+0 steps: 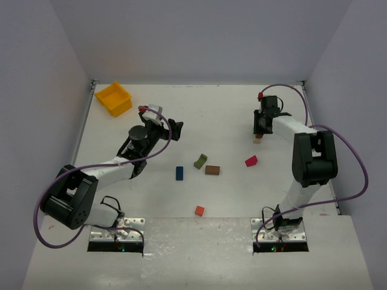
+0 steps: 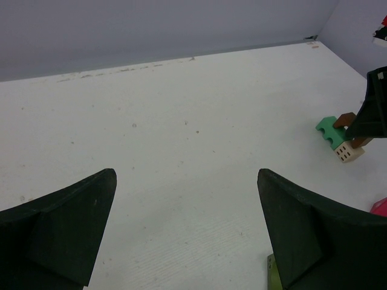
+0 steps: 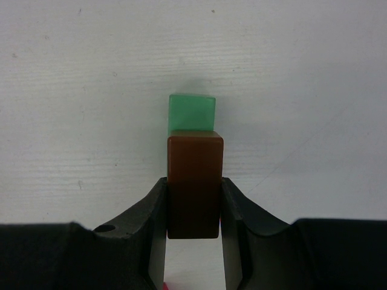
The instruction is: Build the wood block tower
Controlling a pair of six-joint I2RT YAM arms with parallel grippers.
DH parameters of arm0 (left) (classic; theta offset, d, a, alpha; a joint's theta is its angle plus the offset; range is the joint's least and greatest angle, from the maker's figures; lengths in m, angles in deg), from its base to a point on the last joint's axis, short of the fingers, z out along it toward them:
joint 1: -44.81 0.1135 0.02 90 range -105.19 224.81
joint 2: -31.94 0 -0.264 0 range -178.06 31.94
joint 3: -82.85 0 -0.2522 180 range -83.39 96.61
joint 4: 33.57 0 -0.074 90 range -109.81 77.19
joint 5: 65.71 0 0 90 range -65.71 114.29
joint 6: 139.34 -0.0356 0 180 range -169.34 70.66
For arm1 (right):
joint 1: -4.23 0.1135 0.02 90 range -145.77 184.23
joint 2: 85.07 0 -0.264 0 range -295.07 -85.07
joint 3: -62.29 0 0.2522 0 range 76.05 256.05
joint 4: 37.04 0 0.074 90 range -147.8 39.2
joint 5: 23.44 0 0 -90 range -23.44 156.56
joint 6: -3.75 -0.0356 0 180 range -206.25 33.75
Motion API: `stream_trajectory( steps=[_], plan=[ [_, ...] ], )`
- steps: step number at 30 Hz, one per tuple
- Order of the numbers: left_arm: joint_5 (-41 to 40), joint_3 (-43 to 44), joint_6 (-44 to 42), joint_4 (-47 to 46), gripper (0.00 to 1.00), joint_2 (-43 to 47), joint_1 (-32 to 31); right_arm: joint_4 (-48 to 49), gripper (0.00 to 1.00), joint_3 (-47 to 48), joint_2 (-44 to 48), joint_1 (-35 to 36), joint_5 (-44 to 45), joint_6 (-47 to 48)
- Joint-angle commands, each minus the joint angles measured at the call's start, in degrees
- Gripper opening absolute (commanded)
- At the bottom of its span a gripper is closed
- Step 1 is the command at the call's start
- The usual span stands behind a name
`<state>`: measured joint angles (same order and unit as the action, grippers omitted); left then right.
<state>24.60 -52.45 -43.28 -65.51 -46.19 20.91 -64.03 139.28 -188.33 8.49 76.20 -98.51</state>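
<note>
Barely started; right gripper [image 3: 193,187] clamps brown block [image 3: 195,163] by green block [image 3: 192,112]; left gripper [image 2: 186,181] gapes empty; five loose blocks [image 1: 179,173] wait.

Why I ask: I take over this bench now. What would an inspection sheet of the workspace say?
Surface: white table, faint specks.
Job's things: brown block gripped, next to the green arch block and pale block, contact unclear. Lying loose: blue block, olive block, second brown block, magenta block, orange-red block.
Clutter: yellow bin, far left corner.
Grippers: left gripper open, holding nothing; right gripper shut on the brown block.
Cables: purple cables loop along both arms, away from the blocks.
Surroundings: plain grey walls.
</note>
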Motion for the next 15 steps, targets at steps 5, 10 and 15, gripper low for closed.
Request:
stream_trajectory(
  steps=[5,10,15],
  plan=[
    [1.5,0.1,-0.5,-3.5,1.00,-0.6,0.6,4.1,0.18,-1.2,1.2,0.0,-0.4,-0.6],
    [1.7,0.2,-0.6,-3.5,1.00,-0.7,0.6,4.7,0.19,-1.8,1.6,0.0,-1.1,-0.5],
    [1.9,0.4,-0.6,-3.4,1.00,-1.1,0.6,4.8,0.19,-1.9,1.7,0.0,-1.5,-0.8]
  ],
)
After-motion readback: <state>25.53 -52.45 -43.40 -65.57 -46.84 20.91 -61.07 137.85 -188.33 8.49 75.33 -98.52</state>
